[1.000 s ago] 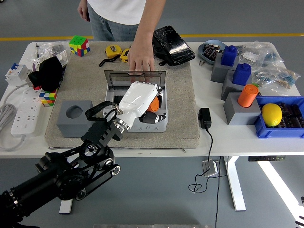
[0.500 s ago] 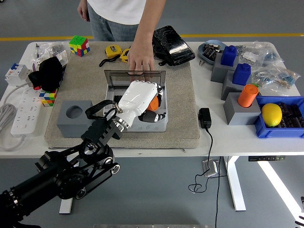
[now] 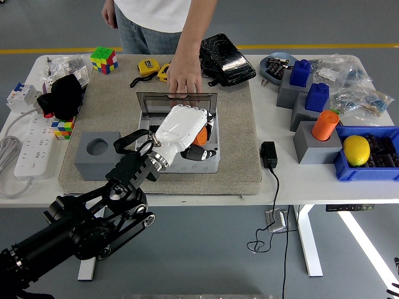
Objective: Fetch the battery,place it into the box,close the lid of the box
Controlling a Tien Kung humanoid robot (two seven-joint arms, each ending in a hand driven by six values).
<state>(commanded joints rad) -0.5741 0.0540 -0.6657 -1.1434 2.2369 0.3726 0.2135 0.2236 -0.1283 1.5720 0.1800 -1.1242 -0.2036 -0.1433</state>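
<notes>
A grey box (image 3: 209, 163) sits on the beige mat (image 3: 237, 124) with its clear lid (image 3: 156, 103) standing open at the far side. A person's hand (image 3: 185, 78) presses on the lid's top edge. My left hand (image 3: 184, 128), white with a black arm, reaches into the box, its fingers curled over an orange battery (image 3: 200, 135) that shows at their right side. How deep the battery sits in the box is hidden by the hand.
A grey block with a round hole (image 3: 98, 154) stands left of the box. A power strip (image 3: 37, 146) lies far left and a black adapter (image 3: 269, 154) right of the mat. Grey holders with blue and orange cylinders (image 3: 325, 124) and a blue bin with a lemon (image 3: 356, 149) fill the right.
My left hand and forearm have barely moved over the box, the battery staying with the fingers. The person's hand stays on the lid.
</notes>
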